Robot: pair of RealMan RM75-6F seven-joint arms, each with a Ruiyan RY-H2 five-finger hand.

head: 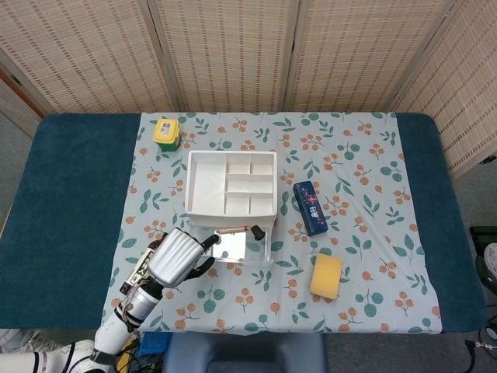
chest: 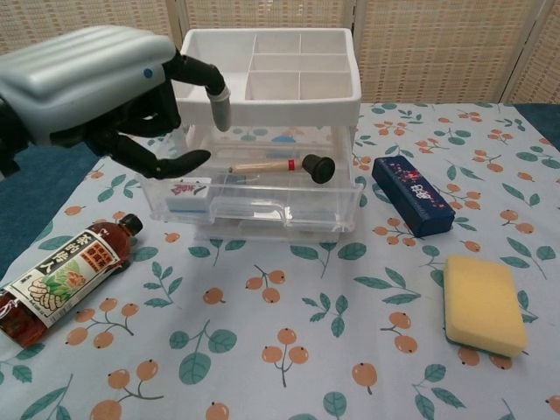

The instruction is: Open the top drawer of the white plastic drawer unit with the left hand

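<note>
The white plastic drawer unit (head: 231,183) (chest: 267,66) stands mid-table with a compartmented tray on top. Its clear top drawer (chest: 262,208) (head: 239,249) is pulled out toward me. Inside lie a wooden-handled tool with a black head (chest: 289,165) and a small packet. My left hand (chest: 96,87) (head: 177,256) hovers at the drawer's left side, level with the unit's top in the chest view. Its fingers are curled and hold nothing. Whether its thumb touches the drawer's left rim is unclear. The right hand shows in neither view.
A dark sauce bottle (chest: 57,284) (head: 140,272) lies left of the drawer, partly under my hand in the head view. Right of the unit lie a blue case (chest: 411,194) (head: 309,207) and a yellow sponge (chest: 484,304) (head: 326,275). A yellow-lidded container (head: 166,133) stands behind.
</note>
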